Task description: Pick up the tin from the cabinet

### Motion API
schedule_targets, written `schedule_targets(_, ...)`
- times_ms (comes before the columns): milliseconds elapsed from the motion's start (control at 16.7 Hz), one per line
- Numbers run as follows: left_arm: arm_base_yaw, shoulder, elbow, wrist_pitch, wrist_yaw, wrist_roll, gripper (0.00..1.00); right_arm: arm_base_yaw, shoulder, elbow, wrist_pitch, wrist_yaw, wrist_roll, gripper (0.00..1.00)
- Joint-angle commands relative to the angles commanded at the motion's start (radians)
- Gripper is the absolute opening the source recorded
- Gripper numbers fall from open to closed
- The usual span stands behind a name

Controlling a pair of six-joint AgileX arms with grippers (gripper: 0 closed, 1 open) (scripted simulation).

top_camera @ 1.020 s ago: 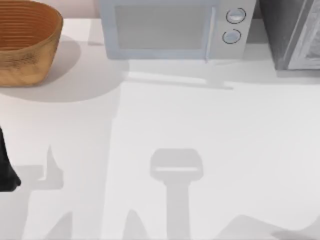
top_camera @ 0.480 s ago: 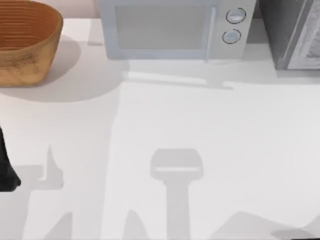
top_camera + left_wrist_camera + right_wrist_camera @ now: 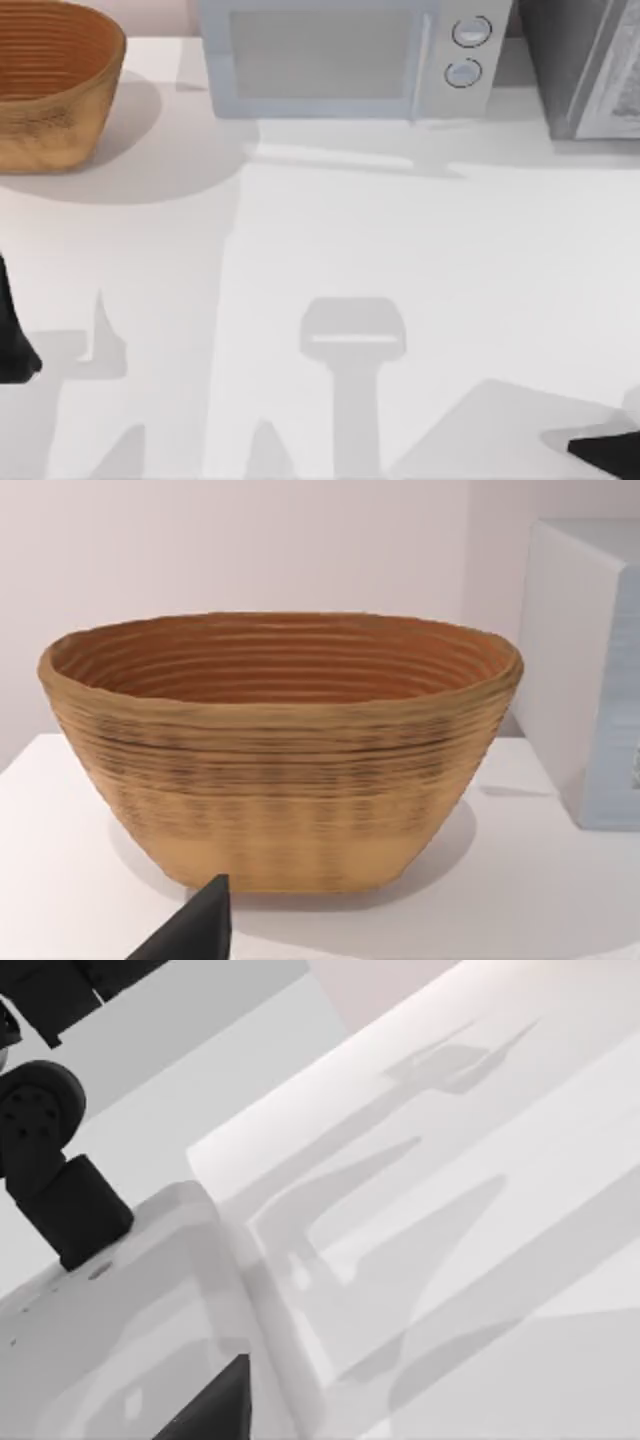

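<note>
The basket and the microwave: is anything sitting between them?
No. From above, only bare white table and shadow separate the basket from the microwave.

No readable text anywhere I can see. The microwave [image 3: 345, 60] has two round dials [image 3: 471, 32], unmarked; the cabinet [image 3: 590, 65] face has nothing legible.

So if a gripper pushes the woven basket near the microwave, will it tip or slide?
The basket would probably slide rather than tip: it sits on a flat base and is wider than it is tall. Its ribbed woven wall looks fairly stiff. It looks empty, so likely light.
</note>
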Motion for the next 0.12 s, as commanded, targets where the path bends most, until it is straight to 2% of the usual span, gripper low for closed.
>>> schedule_targets(120,0.000,0.000,0.000,0.000,0.000,0.000,1.00,0.000,0.000,0.000,0.000,0.000,0.000,1.00)
